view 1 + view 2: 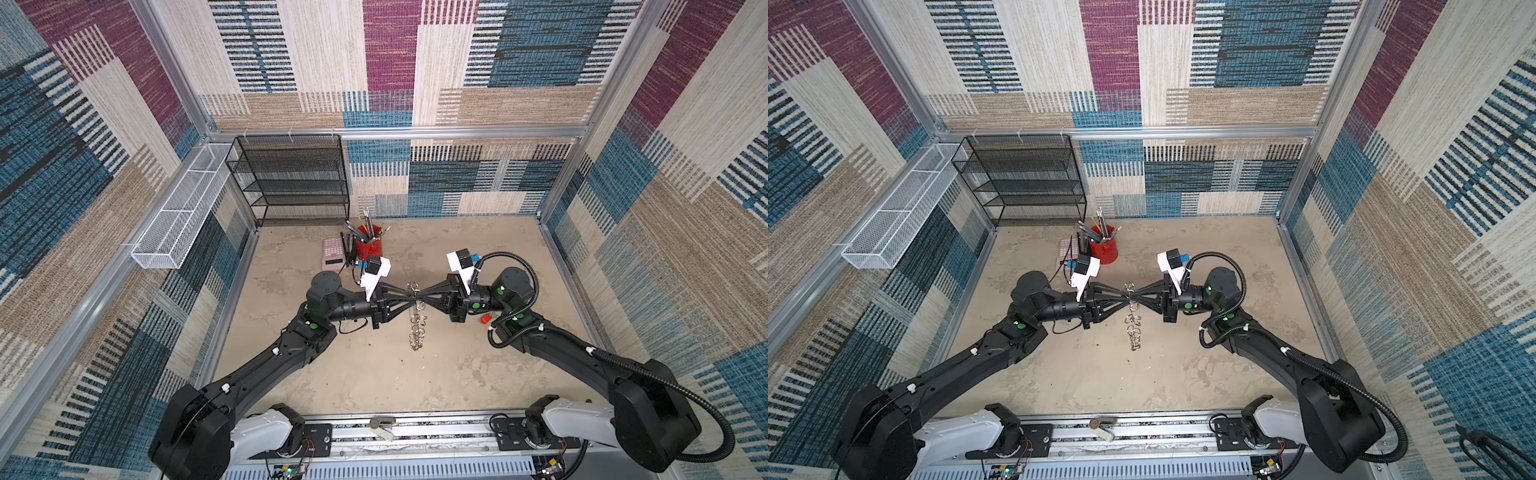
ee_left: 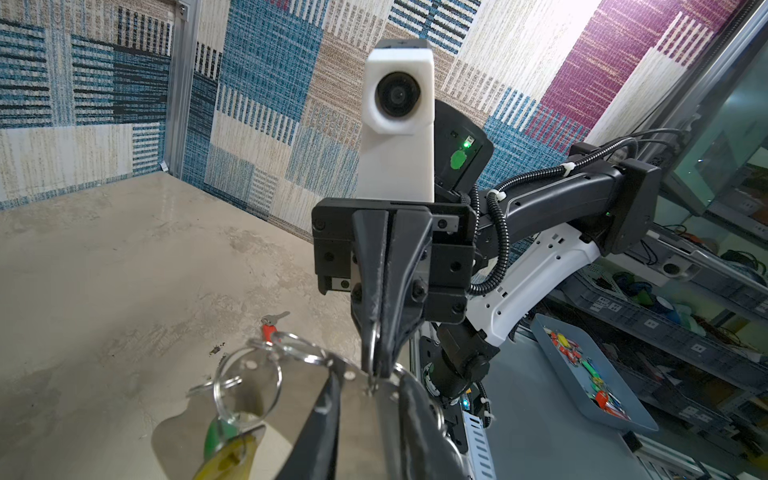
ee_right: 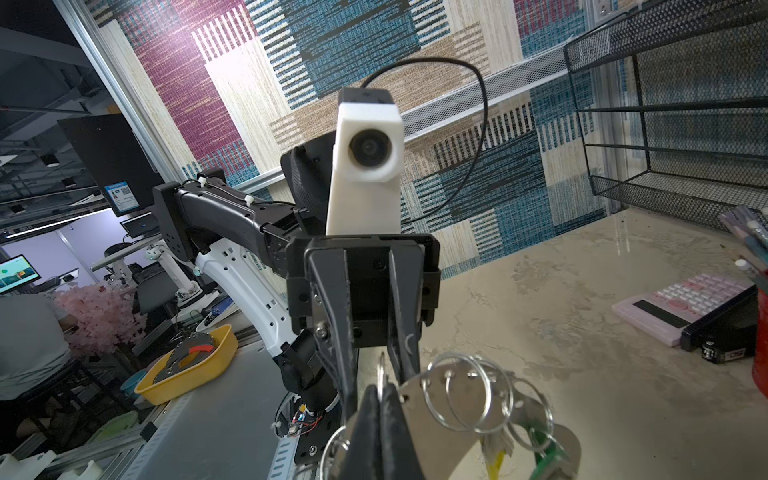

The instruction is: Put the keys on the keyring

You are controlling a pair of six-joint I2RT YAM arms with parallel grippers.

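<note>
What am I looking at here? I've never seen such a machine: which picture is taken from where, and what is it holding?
These are two black robot arms on a table, each ending in a two-fingered hand. Both top views look down from overhead; the other two pictures come from cameras on the arms' wrists, each facing the opposite arm. The arms meet in the middle at the keyring, a metal band edged with rings. The right hand is pinched shut on it; the left hand has a finger on either side of the band, but whether it grips I cannot tell. A green tag and a yellow tag hang from it. On the table are a red-tagged key, a pink calculator and a red pencil cup.
</note>
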